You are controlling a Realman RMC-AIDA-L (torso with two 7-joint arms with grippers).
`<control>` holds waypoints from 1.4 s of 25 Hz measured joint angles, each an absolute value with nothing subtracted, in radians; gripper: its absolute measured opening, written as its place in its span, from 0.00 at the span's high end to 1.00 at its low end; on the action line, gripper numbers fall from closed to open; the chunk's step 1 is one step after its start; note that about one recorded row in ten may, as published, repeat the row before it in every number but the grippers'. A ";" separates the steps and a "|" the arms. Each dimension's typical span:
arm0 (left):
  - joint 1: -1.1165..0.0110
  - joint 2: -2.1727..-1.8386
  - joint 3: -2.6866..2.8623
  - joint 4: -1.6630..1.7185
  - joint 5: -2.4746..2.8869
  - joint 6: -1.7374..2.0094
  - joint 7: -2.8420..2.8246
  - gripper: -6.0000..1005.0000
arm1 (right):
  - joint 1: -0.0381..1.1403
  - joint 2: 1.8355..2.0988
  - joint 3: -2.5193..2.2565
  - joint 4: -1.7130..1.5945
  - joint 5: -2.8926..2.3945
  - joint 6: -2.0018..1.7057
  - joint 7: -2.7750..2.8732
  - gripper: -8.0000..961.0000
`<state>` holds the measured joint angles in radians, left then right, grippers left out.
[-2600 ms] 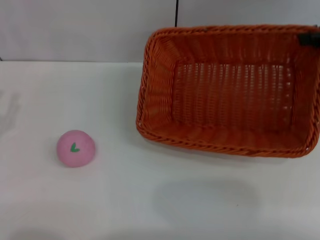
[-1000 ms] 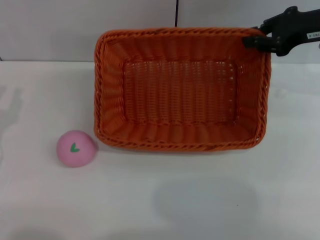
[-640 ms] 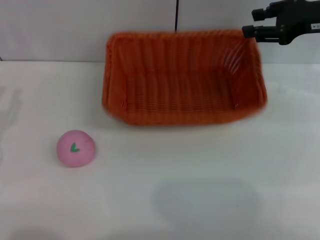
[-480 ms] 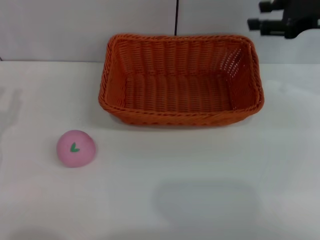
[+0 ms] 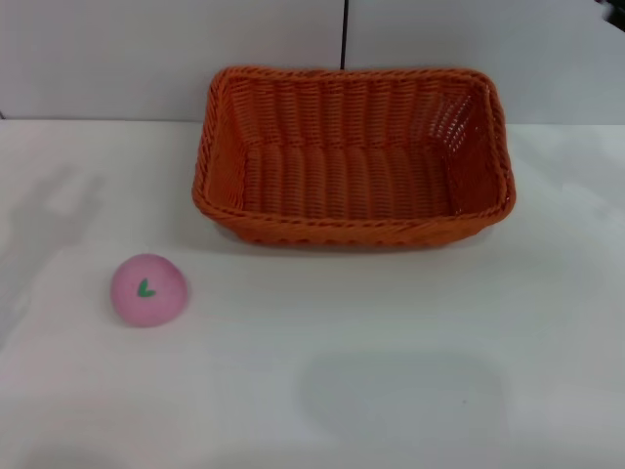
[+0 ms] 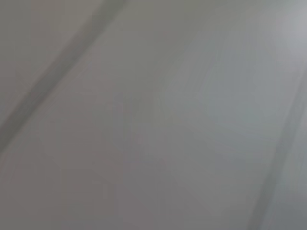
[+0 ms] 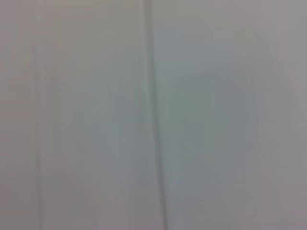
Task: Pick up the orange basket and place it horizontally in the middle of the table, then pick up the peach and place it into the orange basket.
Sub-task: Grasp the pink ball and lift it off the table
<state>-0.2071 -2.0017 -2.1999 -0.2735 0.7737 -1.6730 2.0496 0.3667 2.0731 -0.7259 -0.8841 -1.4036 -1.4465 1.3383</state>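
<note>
The peach [image 5: 147,289] lies on the white counter [image 5: 391,332] at about 8 o'clock from the middle, its green leaf mark facing up. The orange basket [image 5: 352,156] stands upright further back at 12 o'clock, long side across, well apart from the peach. No end effector is seen in any view, so their state cannot be told.

Pale grey wall [image 5: 146,59] (dark vertical seam [image 5: 345,34]), soft shadows

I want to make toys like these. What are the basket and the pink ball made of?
The basket looks like woven wicker or plastic cane: its sides show braided strands. The pink ball looks like smooth, matte foam or plastic with a painted green leaf; I can't tell which.
</note>
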 joint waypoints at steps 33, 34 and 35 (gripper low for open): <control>-0.236 -1.954 -2.206 -0.400 1.526 -1.409 1.983 0.53 | 0.241 2.072 -0.190 -0.300 -1.191 -1.698 1.081 0.43; -0.242 -1.965 -2.205 -0.401 1.549 -1.378 1.983 0.53 | 0.241 2.072 -0.191 -0.300 -1.191 -1.698 1.081 0.43; -0.242 -1.966 -2.204 -0.401 1.551 -1.374 1.983 0.53 | 0.242 2.072 -0.193 -0.300 -1.192 -1.698 1.081 0.43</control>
